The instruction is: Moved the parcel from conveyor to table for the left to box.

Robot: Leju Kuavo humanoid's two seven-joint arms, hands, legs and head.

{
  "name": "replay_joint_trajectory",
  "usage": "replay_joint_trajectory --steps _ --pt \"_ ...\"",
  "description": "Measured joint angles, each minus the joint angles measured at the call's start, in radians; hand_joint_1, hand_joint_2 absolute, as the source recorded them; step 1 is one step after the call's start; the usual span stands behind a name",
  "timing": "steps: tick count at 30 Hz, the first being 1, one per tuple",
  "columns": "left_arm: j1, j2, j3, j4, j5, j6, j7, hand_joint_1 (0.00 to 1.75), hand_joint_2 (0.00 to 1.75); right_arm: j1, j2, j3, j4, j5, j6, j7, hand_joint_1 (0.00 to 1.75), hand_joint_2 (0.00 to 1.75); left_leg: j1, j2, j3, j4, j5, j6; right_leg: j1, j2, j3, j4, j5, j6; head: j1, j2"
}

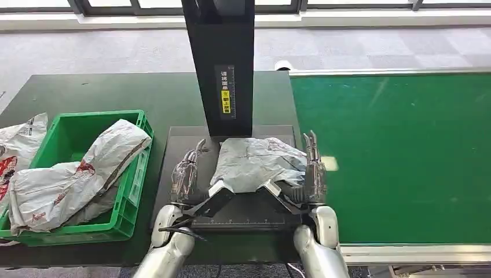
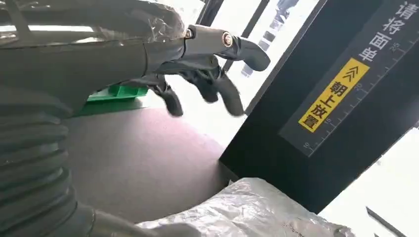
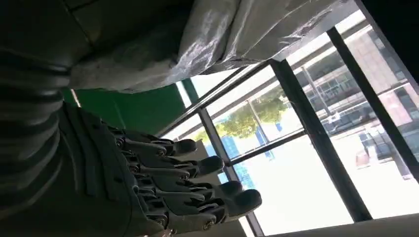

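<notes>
So the grey parcel (image 1: 259, 163) is already sitting on the dark table pad, right in front of the black scanner post (image 1: 223, 63) and off the green conveyor (image 1: 399, 156). The right hand (image 1: 313, 168) is resting beside it, fingers straight, holding nothing. The left hand (image 1: 187, 171) is hovering on the other side, fingers spread, empty. I'd say the move is not done yet; the green crate (image 1: 134, 191), left of the post, holds other bags.

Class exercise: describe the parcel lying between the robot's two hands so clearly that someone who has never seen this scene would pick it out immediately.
Find the tall black post with the yellow label. At its foot, on the dark platform, lies a crumpled grey parcel. Unlike the white, red-printed bags in and beside the green crate, it is plain grey and lies alone.
</notes>
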Motion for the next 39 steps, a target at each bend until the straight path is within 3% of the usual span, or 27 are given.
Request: replay_joint_trajectory --steps 28,32,35,39 --pt "0.000 0.000 0.000 0.005 0.013 0.000 -0.016 0.00 1.75 0.031 0.008 0.040 -0.035 -0.029 0.006 0.031 0.00 1.75 0.000 0.000 0.000 0.000 0.000 0.000 0.000 0.000 0.000 0.000 0.000 0.000 0.000 0.000" --pt "0.001 0.000 0.000 -0.003 0.013 0.000 -0.018 0.00 1.75 0.072 0.000 0.129 -0.102 -0.033 0.075 0.088 0.00 1.75 0.000 0.000 -0.001 0.000 0.000 0.000 0.000 0.000 -0.001 0.000 0.000 0.000 0.000 0.000" --pt "0.003 0.001 0.000 -0.017 0.013 0.000 -0.026 0.00 1.75 0.110 -0.009 0.215 -0.157 -0.035 0.256 0.101 0.00 1.75 0.001 0.000 -0.001 0.000 0.000 0.000 0.000 0.000 -0.001 0.000 0.000 0.000 0.000 0.000" --pt "0.012 0.003 0.003 -0.035 0.010 0.000 -0.030 0.00 1.75 0.133 -0.020 0.305 -0.191 -0.042 0.305 0.111 0.00 1.75 0.001 0.000 -0.002 0.000 0.000 0.000 0.000 0.000 -0.002 0.000 0.000 0.000 0.000 0.000"
